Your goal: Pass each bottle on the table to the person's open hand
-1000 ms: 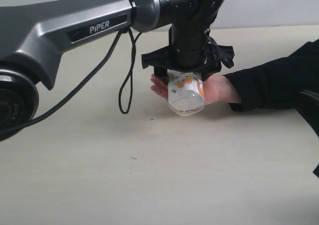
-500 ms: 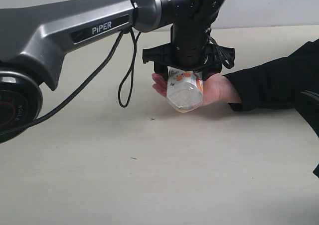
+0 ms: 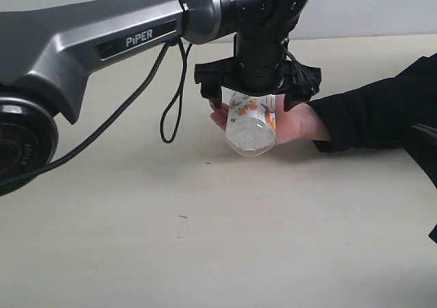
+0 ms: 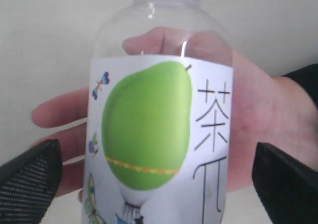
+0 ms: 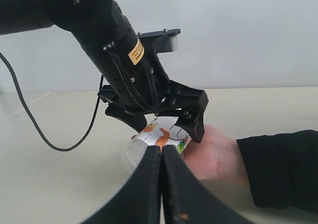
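**Left gripper released over a bottle lying in a person's palm**

In the exterior view, the left gripper [image 3: 251, 98] hangs from a grey arm [image 3: 102, 42] lettered "PiPER", its jaws spread wide. Between and just below them a small bottle [image 3: 249, 123] lies tilted, its clear end toward the camera and orange print on its white label. It rests on the person's open hand [image 3: 295, 120], which reaches in under the jaws from a black sleeve [image 3: 372, 113]. A black cable [image 3: 171, 117] loops down beside the gripper, above the pale table [image 3: 205, 240].

The left wrist view looks straight down between the jaws, which the exterior view cannot do. Here the bottle [image 4: 159, 134] fills the middle, and the two black pads [image 4: 30, 177] stand clear of it on either side, touching nothing. The label shows a large green fruit, small insects and dark characters (none of this is visible from outside). The palm [image 4: 258, 134] lies behind the bottle, and fingers show through its clear upper part.

The right wrist view shows the right gripper [image 5: 161, 154], its two fingers clenched flat against each other and holding nothing. Beyond it are the open left gripper [image 5: 161, 122], the bottle [image 5: 161, 134] under its jaws, and the hand [image 5: 213, 157] beneath.
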Robot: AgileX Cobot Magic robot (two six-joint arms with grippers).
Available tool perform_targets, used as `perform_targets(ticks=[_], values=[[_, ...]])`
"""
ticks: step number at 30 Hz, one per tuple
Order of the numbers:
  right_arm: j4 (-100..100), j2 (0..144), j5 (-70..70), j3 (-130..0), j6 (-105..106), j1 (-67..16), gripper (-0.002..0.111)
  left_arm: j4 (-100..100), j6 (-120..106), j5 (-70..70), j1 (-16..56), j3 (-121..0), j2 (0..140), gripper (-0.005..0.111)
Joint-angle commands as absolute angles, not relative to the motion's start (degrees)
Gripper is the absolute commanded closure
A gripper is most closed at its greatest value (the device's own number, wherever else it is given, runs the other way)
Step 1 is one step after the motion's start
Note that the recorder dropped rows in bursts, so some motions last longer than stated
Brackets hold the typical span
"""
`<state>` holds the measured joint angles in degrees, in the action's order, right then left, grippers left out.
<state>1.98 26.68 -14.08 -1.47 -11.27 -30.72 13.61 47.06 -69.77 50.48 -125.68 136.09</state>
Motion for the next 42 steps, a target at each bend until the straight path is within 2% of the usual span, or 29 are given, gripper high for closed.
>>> perform_targets(ticks=[1, 9, 12, 13, 15, 16, 18, 20, 25, 42], values=[[2.1, 26.4, -14.3, -1.3, -10.9, -30.6, 0.108, 14.3, 44.6, -70.0, 50.7, -126.1, 134.7, 0.002], [2.1, 26.4, -14.3, -1.3, -10.9, -30.6, 0.108, 14.3, 40.1, -70.0, 50.5, -126.1, 129.2, 0.002], [2.1, 26.4, -14.3, -1.3, -10.9, -30.6, 0.108, 14.3, 37.4, -70.0, 50.5, -126.1, 126.1, 0.009], [2.1, 26.4, -14.3, -1.3, -10.9, -30.6, 0.108, 14.3, 36.5, -70.0, 50.5, -126.1, 125.2, 0.017], [2.1, 26.4, -14.3, -1.3, -10.9, -30.6, 0.108, 12.0, 34.0, -70.0, 50.5, -125.9, 123.3, 0.040], [2.1, 26.4, -14.3, -1.3, -10.9, -30.6, 0.108, 10.7, 33.6, -70.0, 50.5, -125.7, 122.4, 0.060], [2.1, 26.4, -14.3, -1.3, -10.9, -30.6, 0.108, 9.0, 35.4, -70.0, 50.5, -124.8, 120.7, 0.106], [2.1, 26.4, -14.3, -1.3, -10.9, -30.6, 0.108, 8.8, 35.8, -70.0, 50.8, -123.3, 118.8, 0.103], [2.1, 26.4, -14.3, -1.3, -10.9, -30.6, 0.108, 9.9, 36.4, -70.0, 52.2, -116.8, 113.8, 0.107], [2.1, 26.4, -14.3, -1.3, -10.9, -30.6, 0.108, 9.8, 32.8, -70.0, 59.1, -81.4, 90.9, 0.107]])
